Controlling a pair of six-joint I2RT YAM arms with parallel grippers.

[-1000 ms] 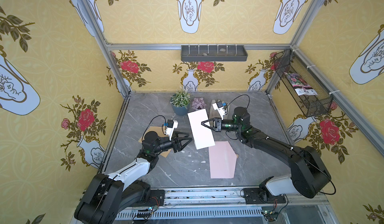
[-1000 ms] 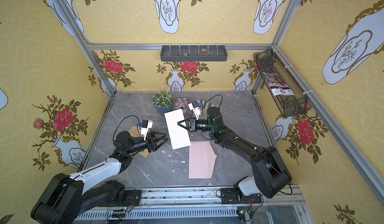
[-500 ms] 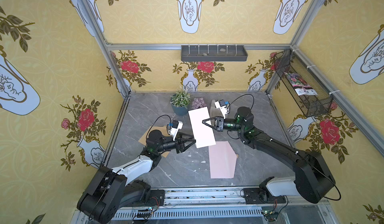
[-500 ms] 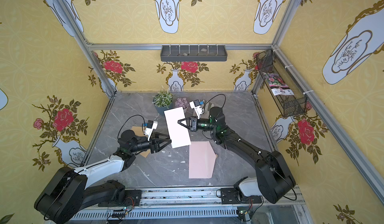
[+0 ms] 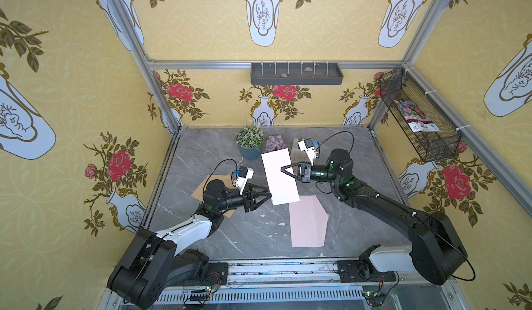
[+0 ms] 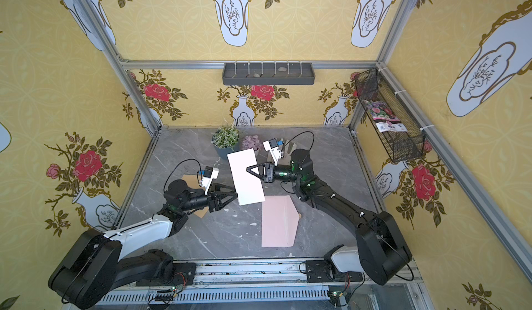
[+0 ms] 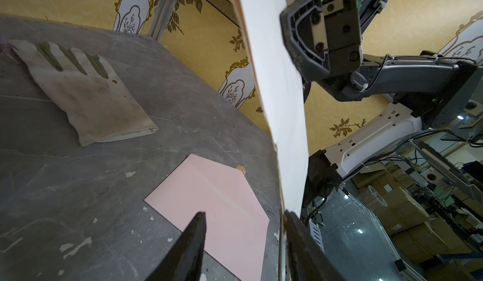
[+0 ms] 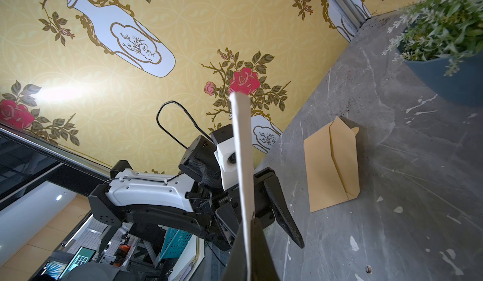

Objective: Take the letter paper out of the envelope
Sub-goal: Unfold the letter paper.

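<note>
As right gripper (image 5: 282,168) pinches paper (image 5: 283,192), pink envelope (image 5: 306,226) flat

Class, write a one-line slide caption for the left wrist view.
Right gripper holds the white letter paper aloft, the open left gripper at its edge, above the pink envelope.

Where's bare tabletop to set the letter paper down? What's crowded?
Free: front-left tabletop, between the left arm, the pink envelope and the front rail; also the back-left strip between the potted plant and the wall. Crowded: back centre, with plant and glove, and mid-table, where the left gripper and right gripper are at the letter paper.
</note>
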